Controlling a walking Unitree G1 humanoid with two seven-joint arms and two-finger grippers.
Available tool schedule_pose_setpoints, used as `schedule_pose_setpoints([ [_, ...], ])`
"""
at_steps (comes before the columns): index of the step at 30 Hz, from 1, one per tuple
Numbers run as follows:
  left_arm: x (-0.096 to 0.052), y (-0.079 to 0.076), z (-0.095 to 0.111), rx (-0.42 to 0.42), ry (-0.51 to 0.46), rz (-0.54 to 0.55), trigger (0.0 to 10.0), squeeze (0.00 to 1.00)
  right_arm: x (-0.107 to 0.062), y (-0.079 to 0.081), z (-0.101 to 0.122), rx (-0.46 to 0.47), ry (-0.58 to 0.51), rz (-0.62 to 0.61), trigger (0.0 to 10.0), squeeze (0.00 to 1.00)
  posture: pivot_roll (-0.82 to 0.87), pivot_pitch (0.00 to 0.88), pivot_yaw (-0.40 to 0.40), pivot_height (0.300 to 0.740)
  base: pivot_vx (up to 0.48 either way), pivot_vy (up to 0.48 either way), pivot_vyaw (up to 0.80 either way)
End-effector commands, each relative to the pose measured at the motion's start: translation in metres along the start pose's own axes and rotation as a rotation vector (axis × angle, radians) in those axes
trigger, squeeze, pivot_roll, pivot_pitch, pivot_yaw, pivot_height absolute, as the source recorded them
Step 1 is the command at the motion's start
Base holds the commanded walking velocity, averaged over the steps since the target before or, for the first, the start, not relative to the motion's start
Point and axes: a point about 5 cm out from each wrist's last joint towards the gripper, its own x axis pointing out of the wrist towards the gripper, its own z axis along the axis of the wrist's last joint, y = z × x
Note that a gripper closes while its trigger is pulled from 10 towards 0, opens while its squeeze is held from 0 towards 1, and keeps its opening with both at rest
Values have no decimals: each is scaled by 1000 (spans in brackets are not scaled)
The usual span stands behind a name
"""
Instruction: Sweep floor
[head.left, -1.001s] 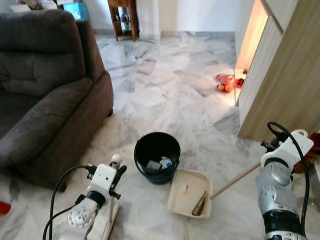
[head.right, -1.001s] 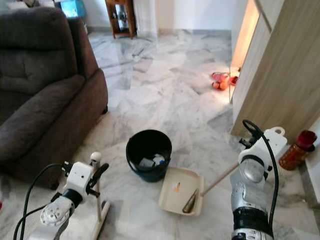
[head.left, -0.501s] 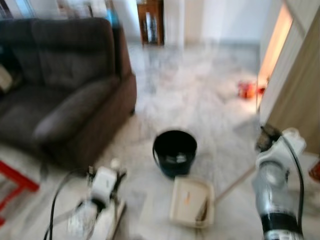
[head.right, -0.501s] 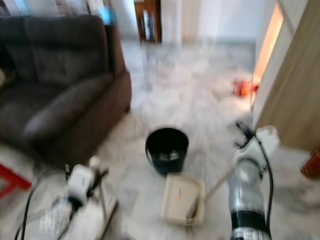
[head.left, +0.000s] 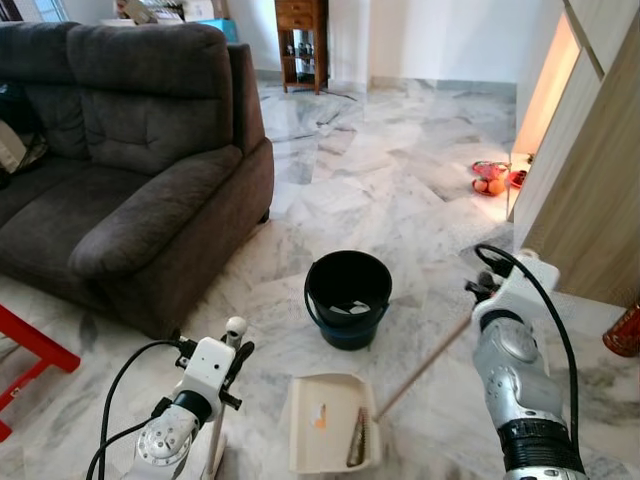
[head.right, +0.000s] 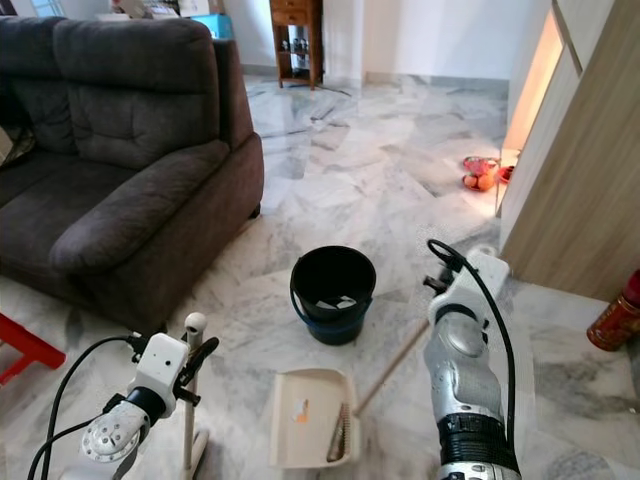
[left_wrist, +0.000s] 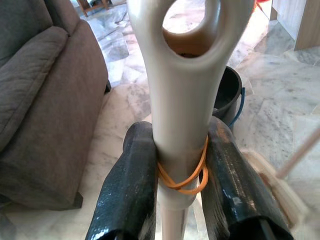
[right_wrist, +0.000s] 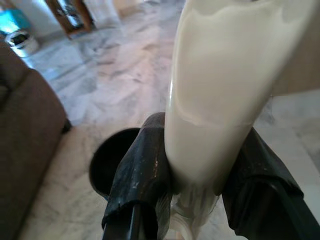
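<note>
My left gripper (head.left: 232, 352) is shut on the upright white broom handle (left_wrist: 176, 100), just below its hanging loop, at the lower left. My right gripper (head.left: 480, 298) is shut on a cream handle (right_wrist: 215, 95). Its long stick (head.left: 420, 368) slants down to the cream dustpan (head.left: 305, 425) lying on the marble floor between my arms. An orange scrap (head.left: 319, 421) and a brown piece (head.left: 356, 440) lie in the pan. A black bucket (head.left: 347, 318) with some rubbish inside stands just beyond the pan.
A dark grey sofa (head.left: 130, 150) fills the left side, with a red frame (head.left: 30, 360) near it. A wooden cabinet (head.left: 600, 170) stands at the right, a red bottle (head.left: 625, 330) at its foot. Red and orange shoes lie further off on the open marble floor.
The whole view has swung, showing more of the sofa. The dustpan has slid left, from right of the bucket to in front of it. Both grippers keep their hold.
</note>
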Motion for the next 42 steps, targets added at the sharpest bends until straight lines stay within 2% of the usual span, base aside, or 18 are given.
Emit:
schedule_pose_setpoints([
  [1, 2, 6, 5, 21, -17, 13, 10000, 0, -4, 21, 28, 27, -90, 99, 10000, 0, 151, 0, 61, 740, 0, 0, 0],
  [7, 3, 5, 5, 20, -17, 10, 10000, 0, -9, 32, 44, 41, -115, 162, 10000, 0, 150, 0, 61, 740, 0, 0, 0],
  [16, 3, 5, 5, 19, -17, 9, 10000, 0, -14, 35, 50, 19, -112, 192, 10000, 0, 151, 0, 61, 740, 0, 0, 0],
  [21, 4, 5, 5, 18, -19, 7, 10000, 0, -21, 41, 67, 44, -157, 209, 10000, 0, 151, 0, 63, 740, 0, 0, 0],
  [26, 4, 5, 6, 19, -24, 9, 10000, 0, -30, 55, 89, 71, -233, 243, 10000, 0, 151, 0, 64, 740, 0, 0, 0],
  [42, 4, 5, 8, 16, -32, 14, 10000, 0, -39, 64, 111, 111, -288, 264, 10000, 0, 149, 0, 65, 740, 0, 0, 0],
])
